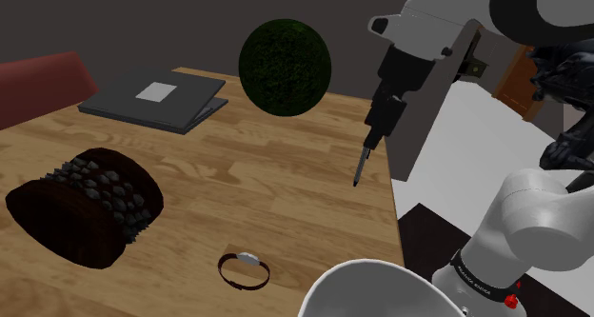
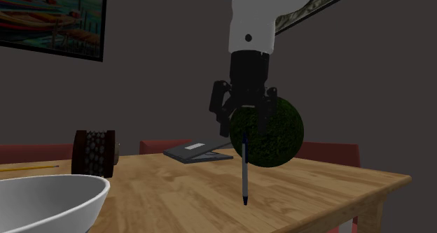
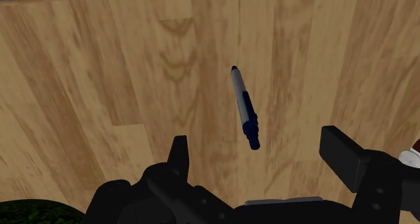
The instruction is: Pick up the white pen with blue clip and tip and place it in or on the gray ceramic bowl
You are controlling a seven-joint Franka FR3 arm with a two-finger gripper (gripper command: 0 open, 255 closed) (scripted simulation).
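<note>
Above the wooden table [image 1: 267, 201] the arm [image 1: 447, 20] aims its hand [image 1: 376, 134] downward, fingers [image 3: 344, 152] apart around the untouched pen [image 1: 361, 165].

Blue-clipped pen [image 3: 243, 107] upright on the table; pale bowl [image 1: 371, 291] nearby.

The white bowl [image 1: 381, 287] is cut off at the shoulder view's bottom edge and the second exterior view's lower left. There the gripper [image 2: 245, 129] hides the green ball's [image 2: 281, 139] top
</note>
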